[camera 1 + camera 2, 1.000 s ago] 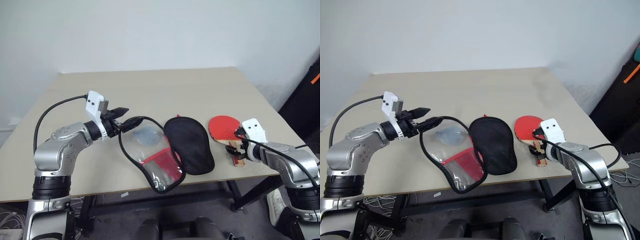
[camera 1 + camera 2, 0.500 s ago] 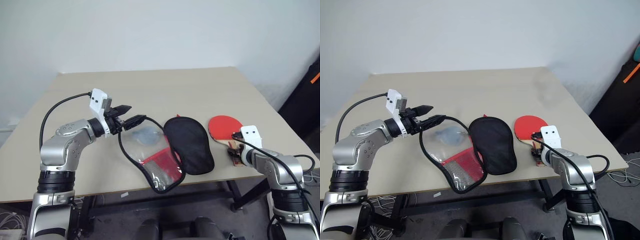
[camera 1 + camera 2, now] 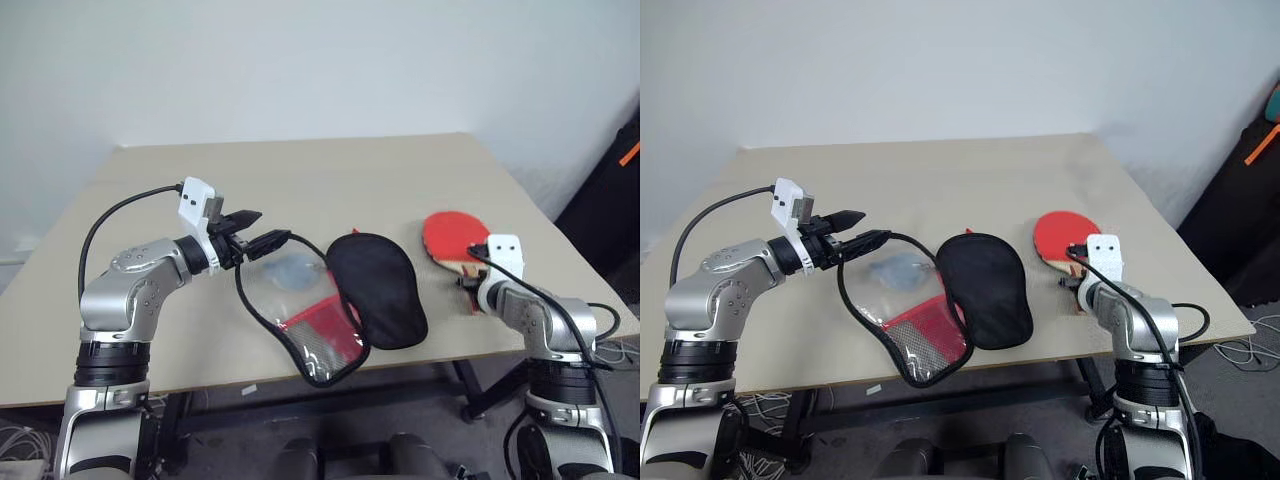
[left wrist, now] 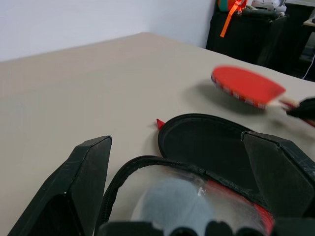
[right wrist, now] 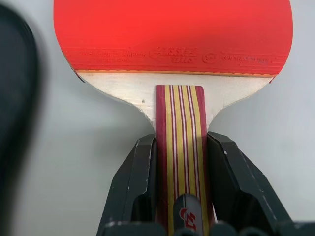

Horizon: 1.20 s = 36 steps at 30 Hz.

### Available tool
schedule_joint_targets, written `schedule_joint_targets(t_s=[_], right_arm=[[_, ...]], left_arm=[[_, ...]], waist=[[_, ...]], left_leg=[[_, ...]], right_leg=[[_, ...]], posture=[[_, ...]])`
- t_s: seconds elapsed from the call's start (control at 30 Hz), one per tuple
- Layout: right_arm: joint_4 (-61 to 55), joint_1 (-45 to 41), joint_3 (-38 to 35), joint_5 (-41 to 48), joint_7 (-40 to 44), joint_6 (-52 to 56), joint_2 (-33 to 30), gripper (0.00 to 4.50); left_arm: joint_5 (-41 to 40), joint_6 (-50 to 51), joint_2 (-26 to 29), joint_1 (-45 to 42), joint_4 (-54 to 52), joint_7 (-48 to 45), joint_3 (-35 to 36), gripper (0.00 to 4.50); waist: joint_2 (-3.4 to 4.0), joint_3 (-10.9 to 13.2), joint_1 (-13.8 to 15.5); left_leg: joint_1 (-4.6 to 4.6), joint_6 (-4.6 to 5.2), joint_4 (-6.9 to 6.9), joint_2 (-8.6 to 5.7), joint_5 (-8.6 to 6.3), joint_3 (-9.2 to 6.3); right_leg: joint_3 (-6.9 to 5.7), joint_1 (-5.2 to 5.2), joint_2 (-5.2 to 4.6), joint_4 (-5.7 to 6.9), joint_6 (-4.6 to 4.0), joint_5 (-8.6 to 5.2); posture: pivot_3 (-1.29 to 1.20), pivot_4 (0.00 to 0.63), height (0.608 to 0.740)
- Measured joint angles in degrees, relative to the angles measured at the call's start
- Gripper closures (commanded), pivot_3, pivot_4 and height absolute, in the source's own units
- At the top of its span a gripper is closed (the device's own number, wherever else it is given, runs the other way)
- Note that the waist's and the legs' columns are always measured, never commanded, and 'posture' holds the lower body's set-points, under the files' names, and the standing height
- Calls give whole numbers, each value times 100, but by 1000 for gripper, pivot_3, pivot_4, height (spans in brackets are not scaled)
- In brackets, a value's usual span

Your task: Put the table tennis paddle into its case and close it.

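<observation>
The right gripper (image 5: 180,196) is clamped on the paddle's (image 3: 455,238) stiff, light handle. The left gripper (image 3: 262,237), fingers apart, apparently props the floppy case (image 3: 330,300) open.

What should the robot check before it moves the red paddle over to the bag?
1. Right gripper has its fingers on both sides of the handle of the table tennis paddle: ok.
2. Paddle is off the table: ok, its blade looks lifted with a shadow under it in the left wrist view.
3. Case is open: ok, its clear and mesh flap is folded out to one side.
4. Left gripper holds the flap's rim up: cannot tell, its fingers stand wide around the rim.
5. Inside of the case is free: ok, the black half is empty; a pale blue-grey lump lies under the clear flap.
</observation>
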Motion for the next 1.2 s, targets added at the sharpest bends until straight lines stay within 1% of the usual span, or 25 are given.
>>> schedule_joint_targets(t_s=[0.17,0.3,0.37,0.77,1.2], right_arm=[[-831,-103,661,346,237,355,556,3399],[-1065,-48,1032,418,206,726,983,3399],[-1100,35,1134,417,171,810,1079,3399],[-959,474,1319,261,14,1046,1121,3399],[-920,449,1337,114,-39,1079,1241,3399]], left_arm=[[-1,11,10,-3,-2,0,0,0],[0,26,81,-2,-3,0,20,0],[0,43,122,-2,-3,1,35,0],[-6,126,216,50,-139,1,65,0],[-7,149,215,118,-184,30,65,0]], waist=[[1,0,-25],[-3,-2,19],[-3,-2,17],[-1,-1,9],[-3,-2,10]], left_leg=[[2,0,-7,4,0,1],[-3,0,5,-3,0,-4],[-2,-1,6,-4,0,-5],[-2,-1,0,-2,0,-4],[-1,-1,0,-1,0,-5]], right_leg=[[3,-2,4,0,0,0],[-6,4,-4,-1,1,0],[-6,4,-5,-1,0,0],[-6,0,-3,-1,0,0],[-7,1,-3,-1,0,0]], posture=[[0,0,740],[0,0,740],[0,0,740],[0,0,740],[0,0,740]])
